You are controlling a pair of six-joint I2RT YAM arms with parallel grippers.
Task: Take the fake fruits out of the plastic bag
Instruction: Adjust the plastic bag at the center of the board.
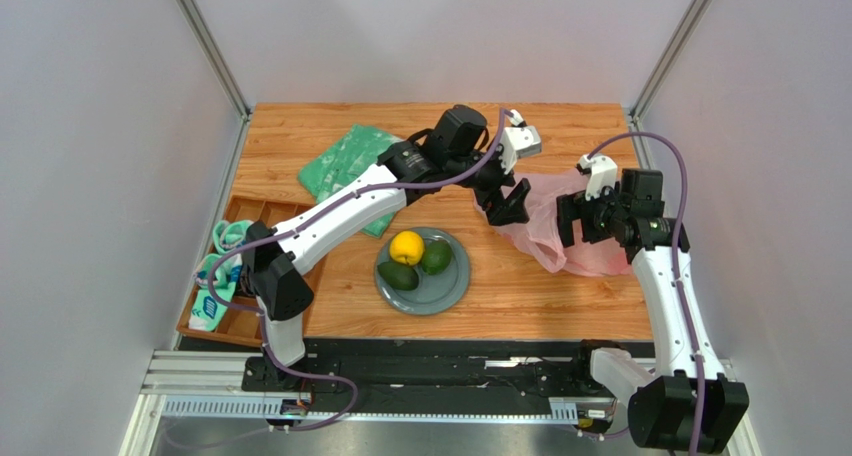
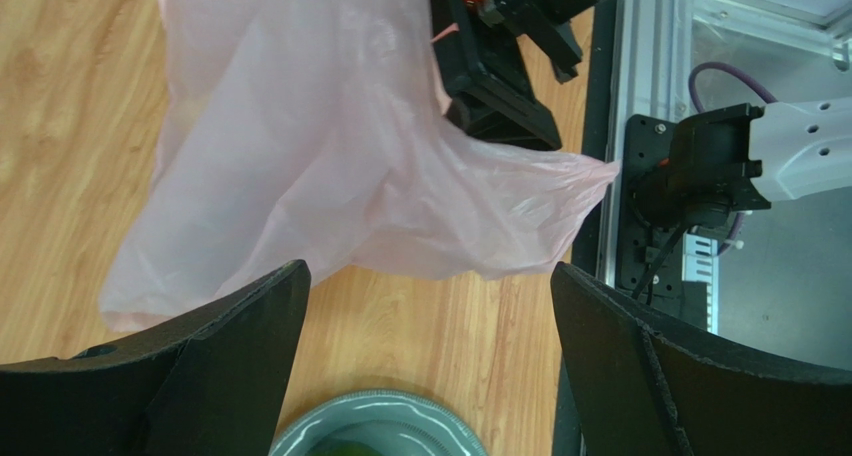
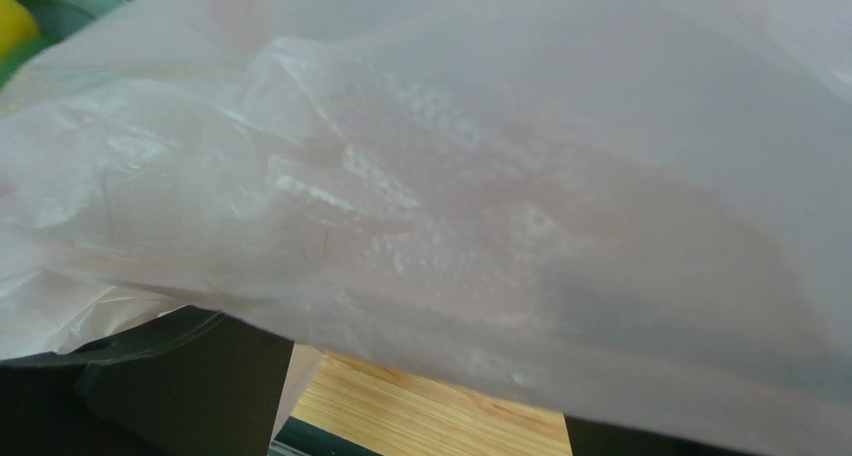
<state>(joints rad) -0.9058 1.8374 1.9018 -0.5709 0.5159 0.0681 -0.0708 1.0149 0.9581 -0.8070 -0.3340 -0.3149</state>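
Note:
The pink plastic bag (image 1: 556, 238) lies crumpled on the wooden table, right of the grey plate (image 1: 455, 286). On the plate sit a yellow citrus (image 1: 406, 247) and two dark green avocado-like fruits (image 1: 398, 275) (image 1: 435, 257). My left gripper (image 1: 508, 204) hovers at the bag's left end, open, with only bare wood and the plate rim (image 2: 375, 406) between its fingers (image 2: 210, 366). The bag (image 2: 320, 146) lies just beyond its tips. My right gripper (image 1: 586, 220) is over the bag's right part, jaws wide, with the bag's film (image 3: 500, 176) draped across its view. What is inside the bag is hidden.
A flat green patterned bag (image 1: 350, 161) lies at the back left. A wooden compartment tray (image 1: 262, 212) with teal-and-white items sits at the left edge. White walls close in the table on both sides, and the arms' rail runs along the near edge.

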